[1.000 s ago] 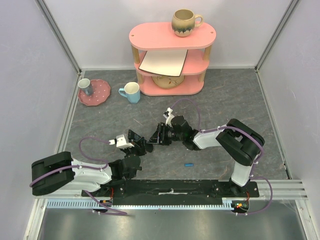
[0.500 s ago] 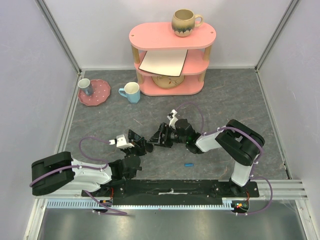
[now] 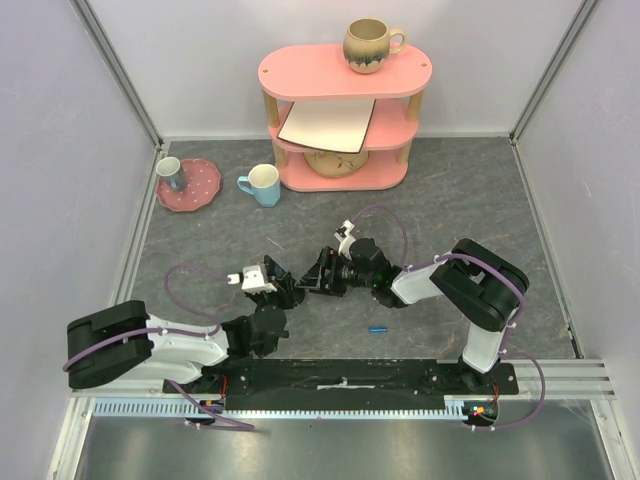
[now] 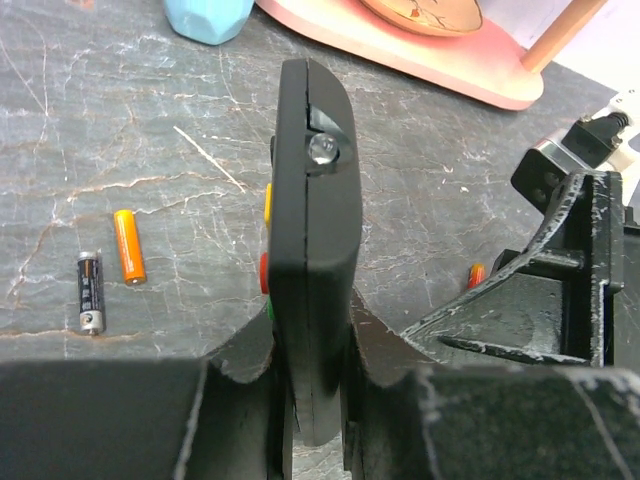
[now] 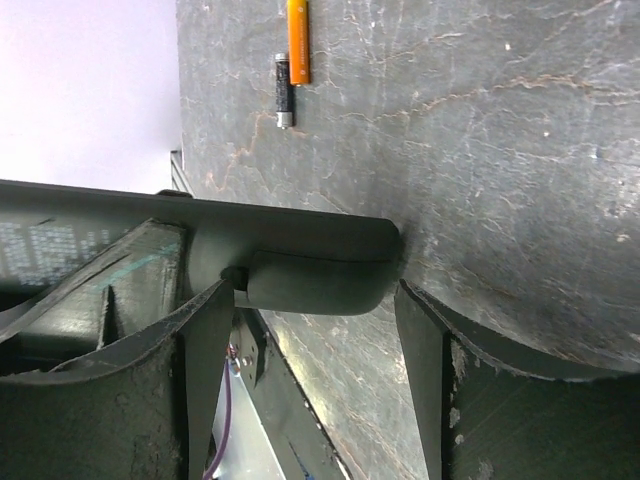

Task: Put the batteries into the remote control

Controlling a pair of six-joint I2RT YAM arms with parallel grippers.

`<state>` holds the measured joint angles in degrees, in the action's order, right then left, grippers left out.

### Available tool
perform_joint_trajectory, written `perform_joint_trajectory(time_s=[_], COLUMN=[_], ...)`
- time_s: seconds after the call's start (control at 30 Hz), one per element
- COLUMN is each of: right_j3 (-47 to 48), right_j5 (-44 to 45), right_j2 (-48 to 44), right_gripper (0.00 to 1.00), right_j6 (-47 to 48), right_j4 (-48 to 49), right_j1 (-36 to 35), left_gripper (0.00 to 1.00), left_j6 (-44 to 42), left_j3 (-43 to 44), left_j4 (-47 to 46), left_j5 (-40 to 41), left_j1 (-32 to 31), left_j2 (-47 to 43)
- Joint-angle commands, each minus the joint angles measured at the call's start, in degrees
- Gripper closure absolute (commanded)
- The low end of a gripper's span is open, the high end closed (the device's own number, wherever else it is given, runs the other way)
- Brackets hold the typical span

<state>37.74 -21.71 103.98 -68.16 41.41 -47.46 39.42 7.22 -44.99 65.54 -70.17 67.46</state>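
The remote [image 4: 310,200] stands on edge at the centre of the left wrist frame, its lower end clamped in the left gripper [image 4: 312,350]. The right gripper [image 5: 315,300] is spread wide around the remote's far end, low in the right wrist frame, though it is hard to tell whether a finger touches it. On the table [image 3: 450,200], an orange battery [image 4: 128,259] and a dark battery [image 4: 91,291] lie just beside each other at that frame's left, and a blue battery [image 3: 378,328] lies lower right of centre in the top view.
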Motion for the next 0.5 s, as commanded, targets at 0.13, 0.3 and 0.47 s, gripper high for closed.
perform_joint_trajectory(time_s=[0.13, 0.3, 0.47], right_j3=[-1.7, -2.32, -3.72], right_j5=[1.94, 1.59, 2.55], right_j2=[-0.45, -0.01, -0.54], right_gripper=[0.27, 0.27, 0.27], right_j6=[0.49, -1.36, -3.11], right_j4=[1.82, 5.69, 9.12], right_j1=[0.0, 0.0, 0.44], left_gripper=[0.98, 0.98, 0.98], left_j6=[-10.07, -9.97, -10.68], left_j3=[7.45, 10.7, 11.93], left_j4=[6.05, 11.23, 11.86], left_j5=[0.12, -0.5, -0.94], left_j1=[-0.58, -0.84, -1.11], left_j2=[3.03, 4.43, 5.84])
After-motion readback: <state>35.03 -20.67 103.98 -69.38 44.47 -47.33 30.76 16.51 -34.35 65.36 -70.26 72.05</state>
